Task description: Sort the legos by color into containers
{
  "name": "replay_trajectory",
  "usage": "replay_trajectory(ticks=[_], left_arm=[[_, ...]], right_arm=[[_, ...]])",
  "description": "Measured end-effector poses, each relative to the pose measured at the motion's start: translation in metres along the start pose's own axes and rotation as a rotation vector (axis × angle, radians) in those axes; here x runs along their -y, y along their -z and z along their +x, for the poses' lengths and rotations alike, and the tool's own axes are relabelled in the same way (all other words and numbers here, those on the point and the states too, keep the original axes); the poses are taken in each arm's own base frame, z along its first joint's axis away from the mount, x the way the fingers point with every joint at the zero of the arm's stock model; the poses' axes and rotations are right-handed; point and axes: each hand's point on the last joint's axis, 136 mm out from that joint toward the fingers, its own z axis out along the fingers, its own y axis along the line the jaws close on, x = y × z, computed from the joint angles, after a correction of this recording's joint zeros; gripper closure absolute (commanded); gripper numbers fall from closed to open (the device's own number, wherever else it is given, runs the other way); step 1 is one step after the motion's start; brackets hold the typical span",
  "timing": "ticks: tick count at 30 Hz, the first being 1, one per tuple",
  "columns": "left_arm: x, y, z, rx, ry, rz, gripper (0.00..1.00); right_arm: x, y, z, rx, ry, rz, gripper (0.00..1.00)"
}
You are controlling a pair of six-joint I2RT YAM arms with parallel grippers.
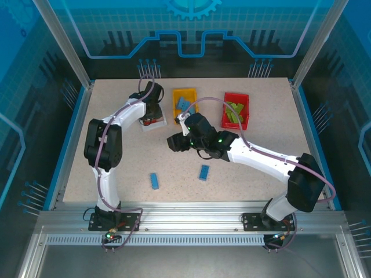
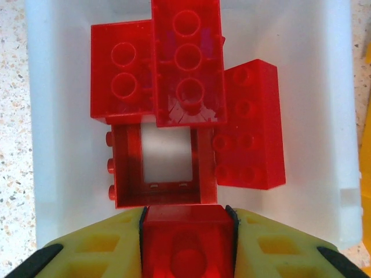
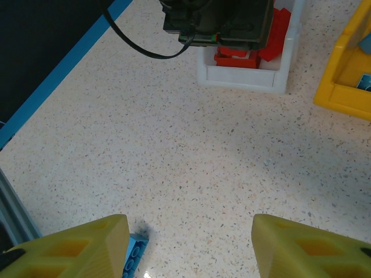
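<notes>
The left end effector (image 2: 186,229) pinches a red brick (image 2: 186,252) directly over the white bin (image 2: 64,191), at the near edge of the red frame (image 2: 165,194) lying inside, so a plain drop should do; the right end effector (image 3: 191,243), spread, hovers apart from that bin near a blue brick (image 3: 133,255).

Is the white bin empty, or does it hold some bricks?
Not empty: the white bin holds red bricks, one a hollow square frame.

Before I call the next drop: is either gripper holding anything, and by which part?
The left gripper pinches a red brick by its two opposite sides, over the white bin. The right gripper is open and empty.
</notes>
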Motion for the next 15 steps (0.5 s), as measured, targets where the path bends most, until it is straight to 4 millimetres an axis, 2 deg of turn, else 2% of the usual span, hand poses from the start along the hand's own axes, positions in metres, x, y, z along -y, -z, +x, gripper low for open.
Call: replay_trajectory(ticks=[9, 15], left_arm=[[-0.0027, 0.0006, -0.0104, 0.025, -0.029, -0.036, 0.5], [-0.0038, 0.0019, -0.0099, 0.019, -0.037, -0.039, 0.52]], right_arm=[[-0.0015, -0.0007, 0.0018, -0.004, -0.016, -0.011, 0.39], [0.0007, -0.0013, 0.005, -0.009, -0.019, -0.003, 0.41]])
